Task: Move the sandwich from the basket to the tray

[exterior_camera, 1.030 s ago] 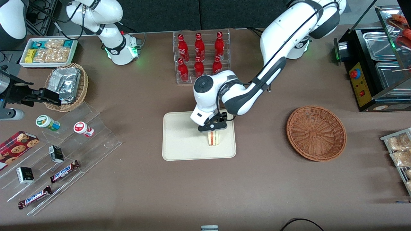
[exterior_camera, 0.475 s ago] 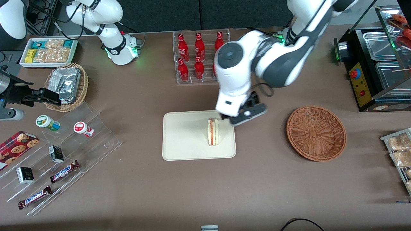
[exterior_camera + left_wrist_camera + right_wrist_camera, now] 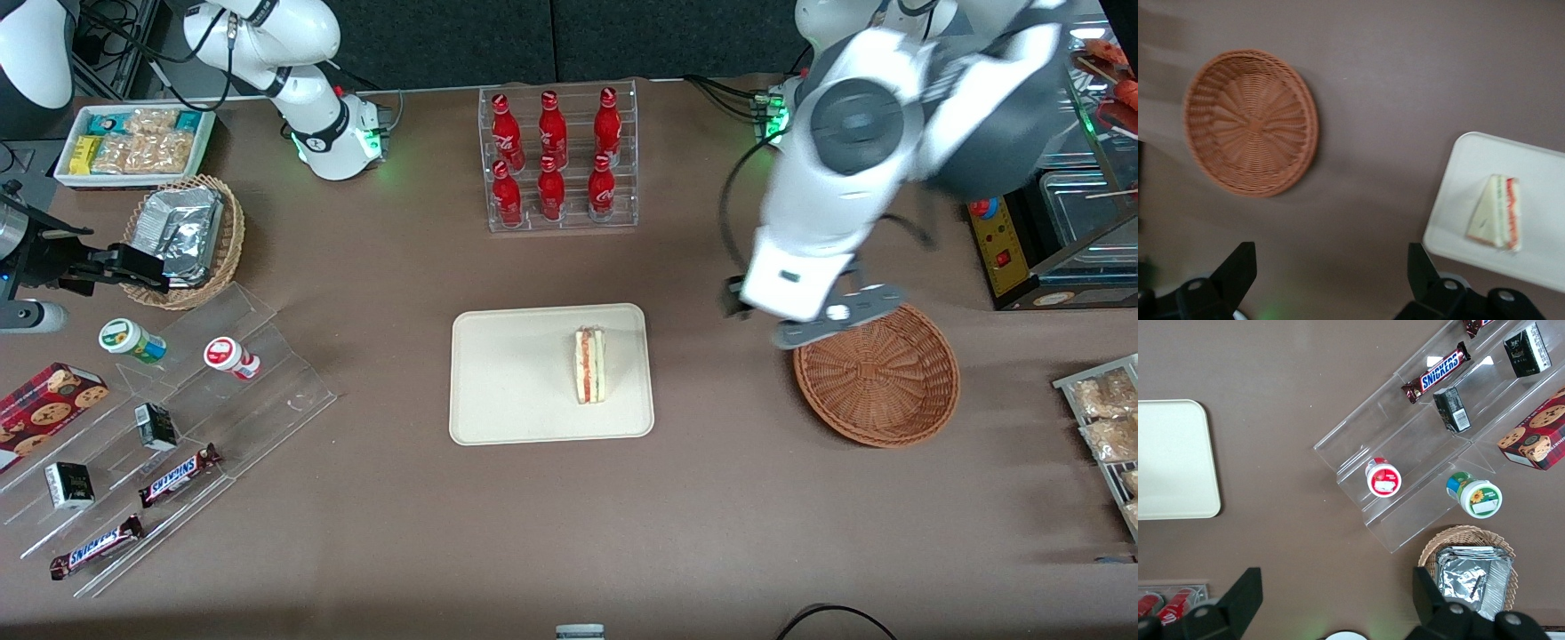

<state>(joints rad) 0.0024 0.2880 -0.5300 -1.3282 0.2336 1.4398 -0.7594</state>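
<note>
Sandwich point(image 3: 590, 365) on cream tray point(image 3: 507, 391) amid brown tabletop point(image 3: 569, 507); gripper point(image 3: 831, 322) over basket point(image 3: 880, 382) rim, fingers point(image 3: 1238, 270) wide, empty.

The working left arm reaches in from the working arm's end of the bench, its white and grey links folded high above the surface and its round wrist joint facing up toward the front camera. The gripper point(image 3: 822, 324) hangs below the wrist, pointing down at the bench. Its two dark fingers point(image 3: 1238, 270) stand wide apart, holding nothing between them
</note>
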